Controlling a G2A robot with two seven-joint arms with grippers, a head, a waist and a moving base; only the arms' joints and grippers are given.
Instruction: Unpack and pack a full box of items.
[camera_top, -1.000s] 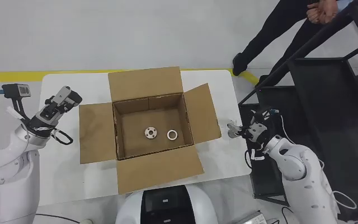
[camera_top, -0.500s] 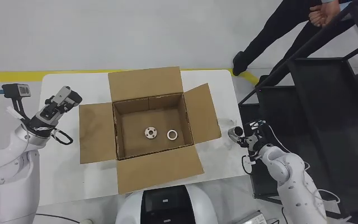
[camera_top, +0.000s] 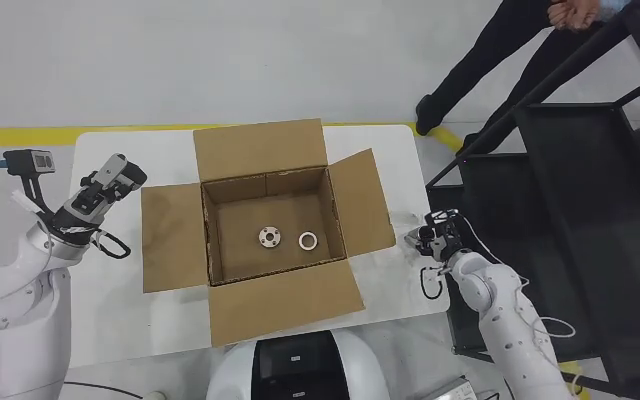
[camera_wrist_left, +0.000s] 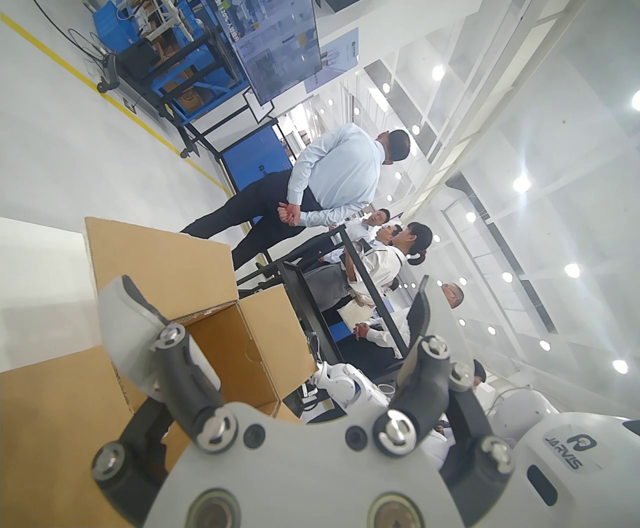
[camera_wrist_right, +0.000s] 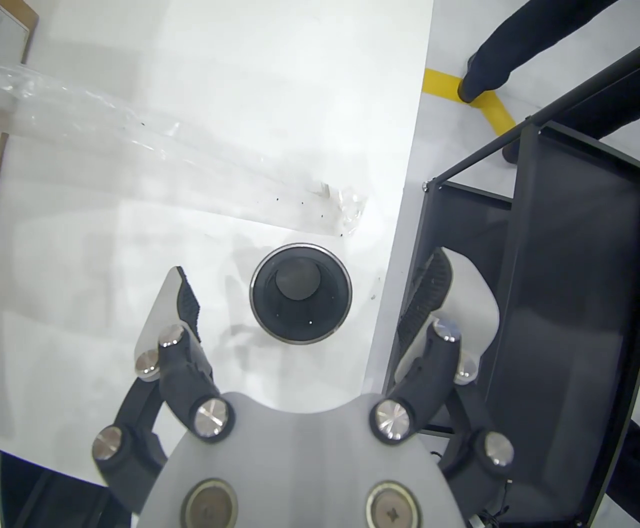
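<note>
Cardboard box (camera_top: 260, 150) at mid-table, all four flaps folded outward. Holds two small parts on its floor, side by side but not touching: a pale disc (camera_top: 268, 237) with a hole through the centre and a white ring (camera_top: 309, 240).

Out on the white table (camera_top: 120, 300), near its right edge and just off the box's right flap, a dark round part (camera_wrist_right: 300, 300) with a metal rim, upright, hollow end up. Just beside it a clear plastic bag (camera_wrist_right: 175, 145), flat on the tabletop, stretched away toward the box.

Above that round part the right gripper (camera_wrist_right: 310, 272) — fingers spread wide to either side of it, gripping nothing, no contact visible. One finger over the tabletop, the other out past the table's edge, over the black metal rack (camera_wrist_right: 565, 300) that stands against that side.

Over the table's left end, apart from the box's left flap, the left gripper (camera_top: 128, 172) — released too, fingers wide, nothing between them, turned toward the box.
</note>
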